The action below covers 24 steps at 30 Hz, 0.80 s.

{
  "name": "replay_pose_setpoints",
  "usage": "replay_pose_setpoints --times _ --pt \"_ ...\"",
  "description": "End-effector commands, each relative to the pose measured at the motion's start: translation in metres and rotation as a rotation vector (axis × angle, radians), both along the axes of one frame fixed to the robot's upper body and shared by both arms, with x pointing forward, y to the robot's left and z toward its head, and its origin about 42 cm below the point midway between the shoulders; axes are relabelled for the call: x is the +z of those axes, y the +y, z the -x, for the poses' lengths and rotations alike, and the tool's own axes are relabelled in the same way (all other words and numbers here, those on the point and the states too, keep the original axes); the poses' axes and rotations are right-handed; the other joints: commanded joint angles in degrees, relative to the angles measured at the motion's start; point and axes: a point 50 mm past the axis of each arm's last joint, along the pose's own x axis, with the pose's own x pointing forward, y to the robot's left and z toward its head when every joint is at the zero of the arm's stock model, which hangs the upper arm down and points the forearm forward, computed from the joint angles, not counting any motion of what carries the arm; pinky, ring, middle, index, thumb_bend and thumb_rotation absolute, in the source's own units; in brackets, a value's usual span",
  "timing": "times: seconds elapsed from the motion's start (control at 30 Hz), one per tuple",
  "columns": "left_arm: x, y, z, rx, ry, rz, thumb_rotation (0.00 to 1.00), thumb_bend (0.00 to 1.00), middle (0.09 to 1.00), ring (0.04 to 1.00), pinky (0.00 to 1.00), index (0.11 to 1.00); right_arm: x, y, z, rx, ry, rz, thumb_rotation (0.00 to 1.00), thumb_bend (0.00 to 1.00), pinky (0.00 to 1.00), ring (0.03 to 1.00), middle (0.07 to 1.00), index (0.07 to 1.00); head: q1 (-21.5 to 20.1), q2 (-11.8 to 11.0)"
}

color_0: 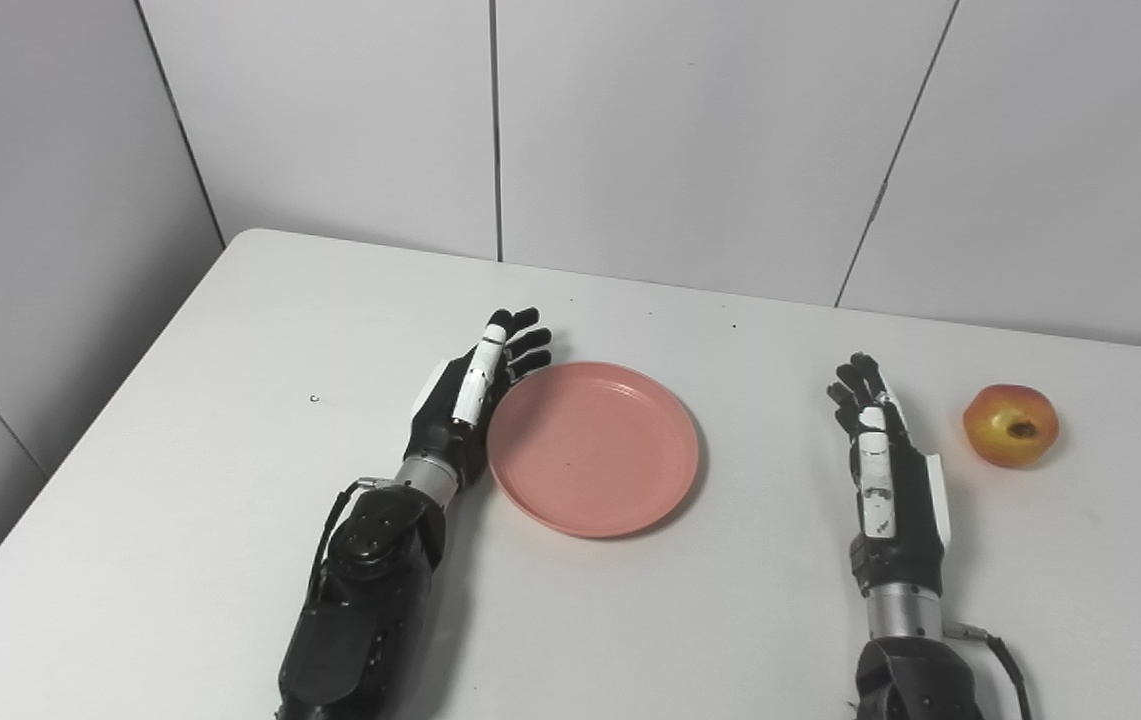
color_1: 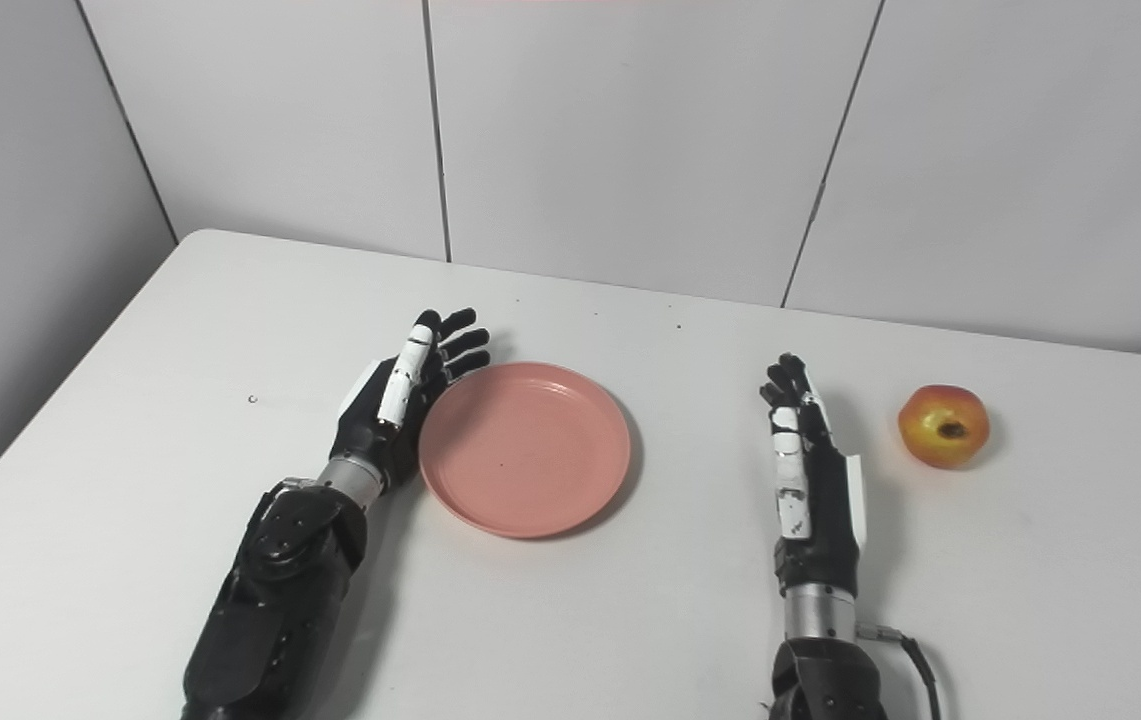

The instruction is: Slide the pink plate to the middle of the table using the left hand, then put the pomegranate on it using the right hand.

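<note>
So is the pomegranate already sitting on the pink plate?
No, the pomegranate sits on the bare table to the right of the right hand, while the pink plate holds nothing.

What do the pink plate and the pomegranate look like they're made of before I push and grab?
The pink plate looks like matte plastic or melamine: even colour, thin raised rim, only soft sheen. The pomegranate has a smooth, slightly glossy red-yellow skin with a dark calyx pit; whether it is real fruit or a plastic replica cannot be told from here.
</note>
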Motion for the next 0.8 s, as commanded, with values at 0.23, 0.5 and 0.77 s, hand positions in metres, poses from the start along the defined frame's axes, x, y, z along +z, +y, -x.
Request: replay_pose_setpoints --times 0.23,0.5,0.77 --pt "0.013 -0.028 0.003 -0.014 -0.074 0.007 1.00 0.45 0.888 0.886 0.89 0.876 -0.014 0.005 0.008 -0.004 0.044 -0.017 0.97 0.59 0.94 0.897 0.901 0.898 0.0 0.0" --pt "0.013 -0.044 0.013 -0.022 -0.066 0.051 1.00 0.46 0.896 0.897 0.89 0.876 -0.013 0.004 0.010 -0.003 0.051 -0.009 0.97 0.61 0.95 0.900 0.903 0.901 -0.5 0.4" --pt "0.008 -0.059 0.022 0.009 -0.068 0.147 1.00 0.50 0.877 0.882 0.87 0.850 -0.013 0.006 0.009 -0.002 0.051 -0.005 0.97 0.62 0.97 0.899 0.899 0.899 -2.0 0.5"
